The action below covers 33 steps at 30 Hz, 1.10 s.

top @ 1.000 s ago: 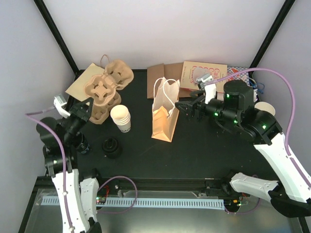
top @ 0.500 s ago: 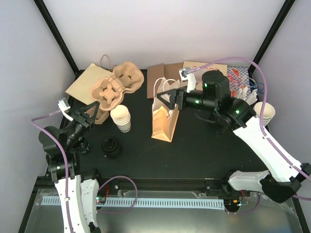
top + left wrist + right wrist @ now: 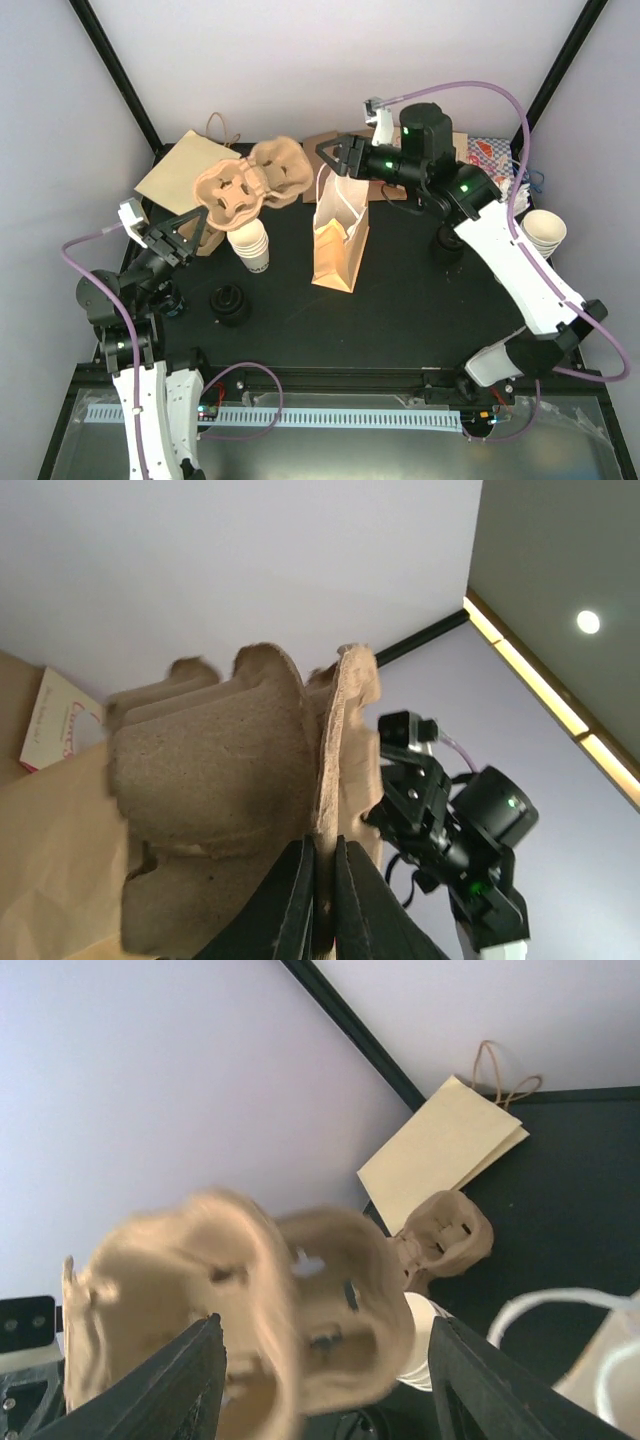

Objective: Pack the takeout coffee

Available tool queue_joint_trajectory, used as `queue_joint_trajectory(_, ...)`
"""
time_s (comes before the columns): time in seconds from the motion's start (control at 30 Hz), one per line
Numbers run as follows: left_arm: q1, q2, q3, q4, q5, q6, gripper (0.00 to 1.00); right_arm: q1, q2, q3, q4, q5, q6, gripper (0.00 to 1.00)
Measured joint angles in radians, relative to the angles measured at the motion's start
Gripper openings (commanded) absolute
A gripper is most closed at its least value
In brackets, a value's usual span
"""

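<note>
My left gripper (image 3: pixel 186 232) is shut on the rim of a brown pulp cup tray (image 3: pixel 246 184) and holds it in the air, tilted, above a stack of lidless white cups (image 3: pixel 250 243). The left wrist view shows the jaws pinching the tray's edge (image 3: pixel 330 780). My right gripper (image 3: pixel 335 155) is open and empty, level with the tray's right end and above the upright tan paper bag (image 3: pixel 338 240). In the right wrist view the tray (image 3: pixel 250 1300) is blurred between the open fingers. A black lid (image 3: pixel 230 303) lies front left. A stack of white cups (image 3: pixel 545 232) stands far right.
Another pulp tray (image 3: pixel 205 238) stays on the table below the lifted one; it also shows in the right wrist view (image 3: pixel 445 1240). Flat tan bags (image 3: pixel 180 165) lie at the back left. Cardboard sheets and packets (image 3: pixel 480 150) lie at the back right.
My left gripper has lifted the tray up and to the right. My right arm has swung left and risen from beside the bag to the tray's right end.
</note>
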Motion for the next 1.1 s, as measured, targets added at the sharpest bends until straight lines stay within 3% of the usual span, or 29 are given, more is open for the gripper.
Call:
queue_joint_trajectory(0.27, -0.008, -0.006, -0.006, 0.103, 0.024, -0.044, 0.03, -0.001, 0.093, 0.079, -0.048, -0.026, -0.013, 0.61)
queue_joint_trajectory(0.43, -0.008, -0.006, -0.007, 0.116, 0.028, -0.049, 0.02, -0.002, 0.093, 0.078, -0.061, -0.080, -0.043, 0.74)
queue_joint_trajectory(0.7, -0.014, -0.008, -0.008, 0.110, 0.028, -0.040, 0.02, -0.010, 0.014, -0.083, -0.011, -0.201, -0.068, 0.77)
queue_joint_trajectory(1.1, -0.021, -0.012, -0.008, 0.083, 0.028, -0.016, 0.02, -0.011, -0.201, -0.292, 0.143, -0.167, -0.014, 0.83)
